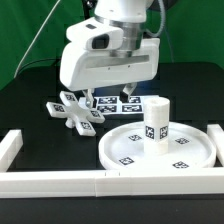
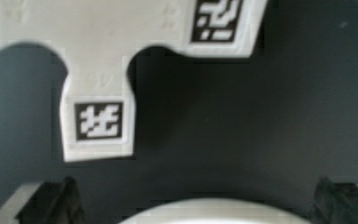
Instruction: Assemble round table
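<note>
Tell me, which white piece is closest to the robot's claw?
The cross-shaped base, lying tilted just below the gripper; the round disc and the leg standing on it sit farther off.

The white Franka arm (image 1: pixel 120 14) reaches down from above, wrist upright, its gripper (image 1: pixel 107 92) pointing straight downward, both dark fingers (image 2: pixel 43 203) spread wide apart.

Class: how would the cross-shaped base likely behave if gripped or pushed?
The cross-shaped base looks like rigid plastic, so probably stiff. Lying tilted, it would likely slide or spin when pushed, not roll. Its smooth surface may slip between the fingers.
</note>
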Available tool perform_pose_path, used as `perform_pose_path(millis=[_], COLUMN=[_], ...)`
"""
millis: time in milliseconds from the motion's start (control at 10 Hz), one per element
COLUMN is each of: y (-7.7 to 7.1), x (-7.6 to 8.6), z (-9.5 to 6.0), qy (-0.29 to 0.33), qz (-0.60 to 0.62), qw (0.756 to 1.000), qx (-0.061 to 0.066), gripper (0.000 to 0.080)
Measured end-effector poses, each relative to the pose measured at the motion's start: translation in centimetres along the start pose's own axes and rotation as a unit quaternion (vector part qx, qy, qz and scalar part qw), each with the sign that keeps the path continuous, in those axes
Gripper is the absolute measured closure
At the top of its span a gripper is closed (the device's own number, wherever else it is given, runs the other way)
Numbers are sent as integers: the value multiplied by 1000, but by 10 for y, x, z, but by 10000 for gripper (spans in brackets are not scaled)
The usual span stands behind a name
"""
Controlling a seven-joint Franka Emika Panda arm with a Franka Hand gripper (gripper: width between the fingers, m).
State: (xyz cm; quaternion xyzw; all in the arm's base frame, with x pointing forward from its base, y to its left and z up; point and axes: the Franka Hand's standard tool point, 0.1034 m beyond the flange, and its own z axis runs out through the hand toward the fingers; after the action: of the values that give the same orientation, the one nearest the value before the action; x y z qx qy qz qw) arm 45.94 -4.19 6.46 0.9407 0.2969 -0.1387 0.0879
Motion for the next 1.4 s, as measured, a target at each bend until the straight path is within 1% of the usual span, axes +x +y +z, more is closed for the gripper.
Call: perform_pose_path(millis=[100,200,300,400,500,600,700,800,900,1000,1400], y=[2,1,-3,-2,-1,2,8,13,13,9,10], x=[-1,-1,-2,1,2,-1,-5,-7,-6,-5,-5], z=[-5,-5,-3,-3,-3,0,4,5,8,11,11], qy=[-35,-55,-86,-91,-88,-90,-96,-107,-115,-113,-113], qz=[4,6,3,0,1,-29,-68,-116,-163,-177,-175], qw=[999,998,996,996,996,995,993,987,980,978,978], qx=[7,10,17,16,16,14,10,-6,-16,-14,-14], gripper=[150,150,150,150,150,150,150,150,150,150,150])
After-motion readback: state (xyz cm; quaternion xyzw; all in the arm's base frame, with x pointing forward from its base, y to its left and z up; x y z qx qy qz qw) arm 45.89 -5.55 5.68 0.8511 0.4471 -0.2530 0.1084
